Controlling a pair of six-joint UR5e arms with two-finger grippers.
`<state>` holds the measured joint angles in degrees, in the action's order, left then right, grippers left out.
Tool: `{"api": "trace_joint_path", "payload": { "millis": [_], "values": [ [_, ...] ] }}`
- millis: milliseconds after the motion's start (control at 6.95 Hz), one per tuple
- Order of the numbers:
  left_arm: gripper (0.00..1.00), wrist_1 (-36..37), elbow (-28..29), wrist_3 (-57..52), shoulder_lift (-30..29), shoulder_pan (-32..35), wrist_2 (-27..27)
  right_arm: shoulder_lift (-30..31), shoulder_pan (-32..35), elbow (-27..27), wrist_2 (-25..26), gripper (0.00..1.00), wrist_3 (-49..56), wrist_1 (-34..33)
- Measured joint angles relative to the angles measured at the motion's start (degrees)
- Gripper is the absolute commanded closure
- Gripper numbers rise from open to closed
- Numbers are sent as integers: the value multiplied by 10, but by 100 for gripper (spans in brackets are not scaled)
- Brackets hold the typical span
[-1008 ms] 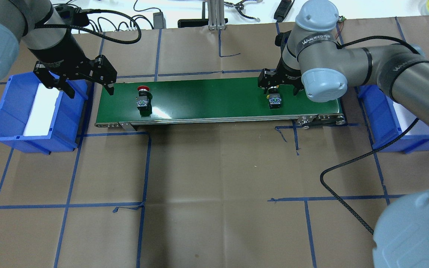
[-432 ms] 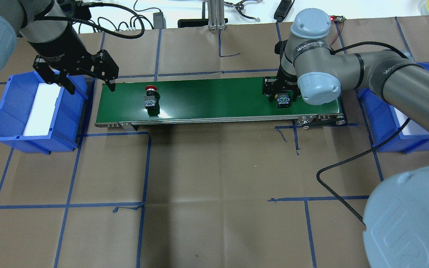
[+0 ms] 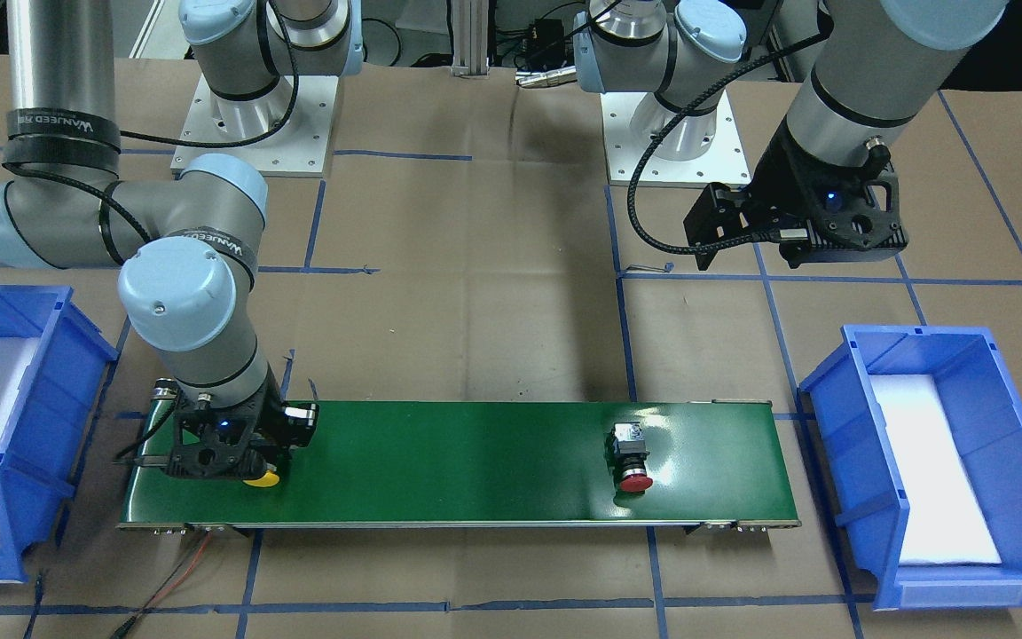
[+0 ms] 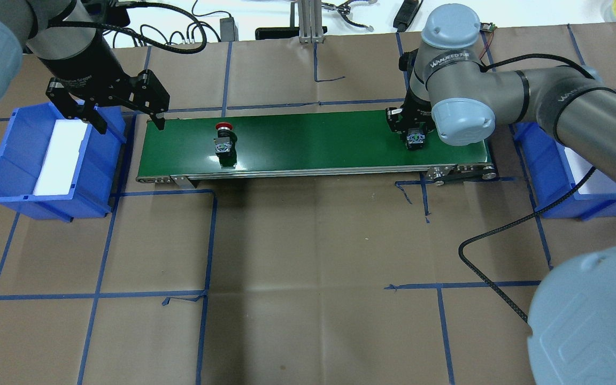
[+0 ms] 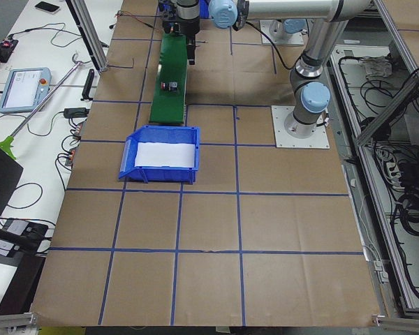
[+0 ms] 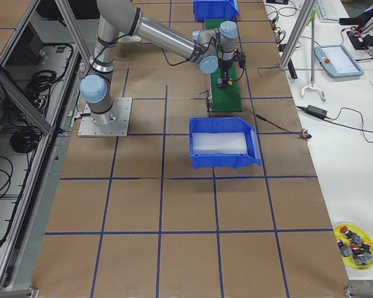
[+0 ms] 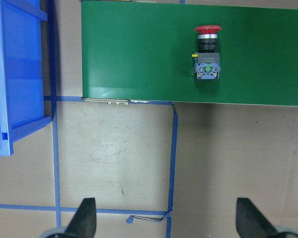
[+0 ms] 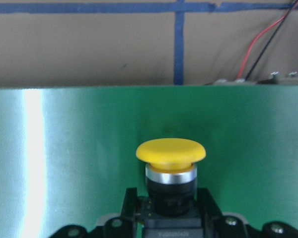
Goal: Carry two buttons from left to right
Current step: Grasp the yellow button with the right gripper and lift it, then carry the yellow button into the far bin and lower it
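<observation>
the right end effector [image 8: 168, 202] sits low on the green belt [image 4: 313, 136], its fingers [image 8: 130, 199] pressed in on the black body of the yellow button [image 8: 171, 151], whose cap pokes out just ahead of the fingertips. over at the other end the left end effector [image 4: 129, 123] hangs spread wide above the counter [image 4: 308, 240], both fingers over the bare surface by the belt's end. the red button [image 4: 224, 140] lies on its side on the belt, off to that end effector's inner side and well apart from it.
</observation>
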<state>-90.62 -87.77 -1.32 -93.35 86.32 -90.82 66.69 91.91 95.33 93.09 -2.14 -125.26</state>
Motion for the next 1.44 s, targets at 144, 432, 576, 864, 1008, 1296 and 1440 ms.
{"api": "trace_joint_path", "payload": {
  "millis": [144,432,576,864,1008,1296,1440],
  "values": [
    [0,0,0,0,-1,0,0,28,-21,-9,7,96,15,11],
    [0,0,-1,0,-4,0,-1,91,-106,-16,4,96,72,62],
    [0,0,-1,0,-4,0,-1,112,-159,-16,-4,97,123,75],
    [0,-1,-1,0,-4,0,-1,124,-259,-15,-14,98,250,90],
    [0,-1,-1,0,-4,0,-1,122,-301,-11,-16,98,311,93],
    [0,-1,-1,0,-4,1,-1,113,-346,23,-43,98,384,75],
    [0,-1,-1,0,-4,1,-1,110,-359,54,-60,98,409,38]
  ]
}}
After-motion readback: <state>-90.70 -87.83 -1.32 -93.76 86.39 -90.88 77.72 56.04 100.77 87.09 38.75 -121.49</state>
